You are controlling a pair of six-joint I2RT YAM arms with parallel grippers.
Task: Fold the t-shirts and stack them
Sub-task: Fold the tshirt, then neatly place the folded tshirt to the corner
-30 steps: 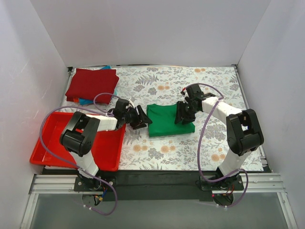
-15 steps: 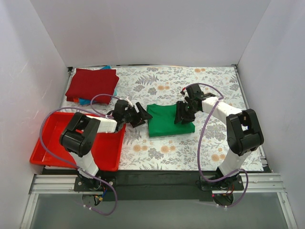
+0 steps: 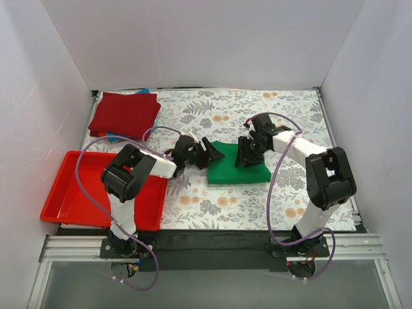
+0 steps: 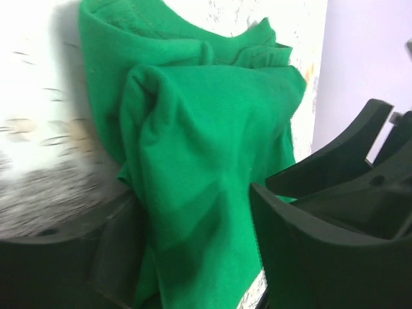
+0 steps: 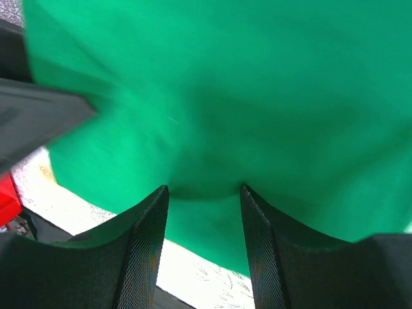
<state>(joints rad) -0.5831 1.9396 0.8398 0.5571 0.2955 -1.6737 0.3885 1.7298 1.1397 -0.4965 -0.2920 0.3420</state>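
Note:
The bright green t-shirt [image 3: 235, 170] lies folded in the middle of the flowered table. My left gripper [image 3: 209, 154] is at its left edge and is closing on a bunched fold of green cloth [image 4: 212, 129], which fills the gap between the fingers [image 4: 302, 244]. My right gripper [image 3: 246, 156] is over the shirt's right part, open, with its fingertips [image 5: 151, 212] pressing into the green cloth [image 5: 257, 84]. The dark red t-shirt [image 3: 123, 112] lies folded at the back left. A blue edge [image 3: 113, 136] shows beneath it.
A red plastic tray [image 3: 71, 193] sits at the front left, under the left arm. White walls close in the table on three sides. The flowered mat [image 3: 290, 116] is bare at the back right and along the front.
My left gripper has moved right with the green shirt's left edge, so the shirt now sits further right. My right gripper has stayed in place on the shirt.

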